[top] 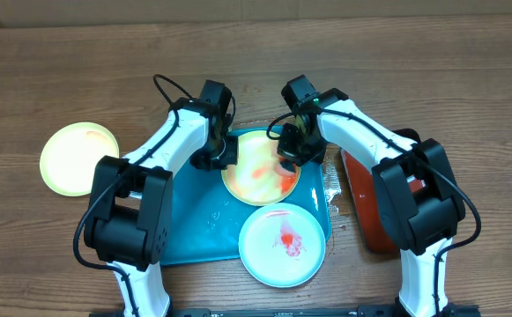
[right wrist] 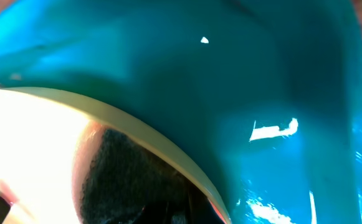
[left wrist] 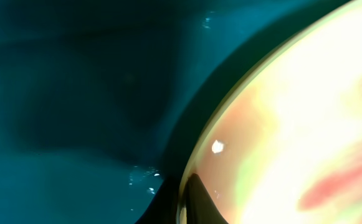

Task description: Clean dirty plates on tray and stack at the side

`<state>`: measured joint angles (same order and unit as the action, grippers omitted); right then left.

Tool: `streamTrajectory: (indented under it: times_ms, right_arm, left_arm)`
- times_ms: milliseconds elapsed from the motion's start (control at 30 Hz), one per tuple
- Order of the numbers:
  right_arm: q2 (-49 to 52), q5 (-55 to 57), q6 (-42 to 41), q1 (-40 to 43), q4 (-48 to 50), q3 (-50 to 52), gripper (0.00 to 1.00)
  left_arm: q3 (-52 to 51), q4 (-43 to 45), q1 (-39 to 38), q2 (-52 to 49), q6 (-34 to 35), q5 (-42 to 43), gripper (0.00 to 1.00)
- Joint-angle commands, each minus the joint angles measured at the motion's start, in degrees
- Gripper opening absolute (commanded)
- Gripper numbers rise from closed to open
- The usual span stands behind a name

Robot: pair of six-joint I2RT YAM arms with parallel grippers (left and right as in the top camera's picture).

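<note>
Plate (top: 257, 172), yellow-green, on the tray (top: 189, 224) between left gripper (top: 224, 158) and right gripper (top: 289, 158), both at its rim, jaws together.

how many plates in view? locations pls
3. A yellow-green round plastic plate on the bare tabletop, left of the turquoise rectangular plastic tray; a pale green plate, orange-smeared, mid-tray; a pale blue plate, red-smeared, at the tray's front edge. None looks hidden.
</note>
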<state>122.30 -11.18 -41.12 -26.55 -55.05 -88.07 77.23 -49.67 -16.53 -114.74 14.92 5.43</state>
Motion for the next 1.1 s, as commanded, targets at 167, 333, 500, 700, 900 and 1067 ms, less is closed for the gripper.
streamTrajectory:
  times_ms: [167, 333, 500, 700, 900, 1067]
  right_arm:
    - [2.12, -6.95, 2.14, -0.70, 0.46, 3.45, 0.04]
    - [2.12, -12.35, 1.86, -4.11, 6.78, 7.65, 0.04]
    - [2.12, -15.54, 0.55, -7.04, 11.98, 12.24, 0.04]
    - [2.12, -19.47, 3.56, -8.13, 15.08, 13.14, 0.04]
    - [2.12, -25.81, 5.55, -9.16, 20.59, 13.11, 0.04]
    - [2.12, -23.98, 5.33, -9.29, 18.51, 13.14, 0.04]
  left_arm:
    - [-1.46, 0.00, 0.44, -1.18, 2.05, -4.13, 0.04]
    - [-1.46, 0.04, 0.44, -1.18, 2.03, -4.13, 0.04]
    - [-1.46, 0.07, 0.44, -1.18, 2.03, -4.13, 0.04]
    - [-1.46, 0.04, 0.44, -1.18, 2.03, -3.91, 0.05]
    - [-1.46, 0.02, 0.44, -1.18, 2.05, -3.87, 0.05]
    - [-1.46, -0.07, 0.44, -1.18, 2.32, -3.91, 0.05]
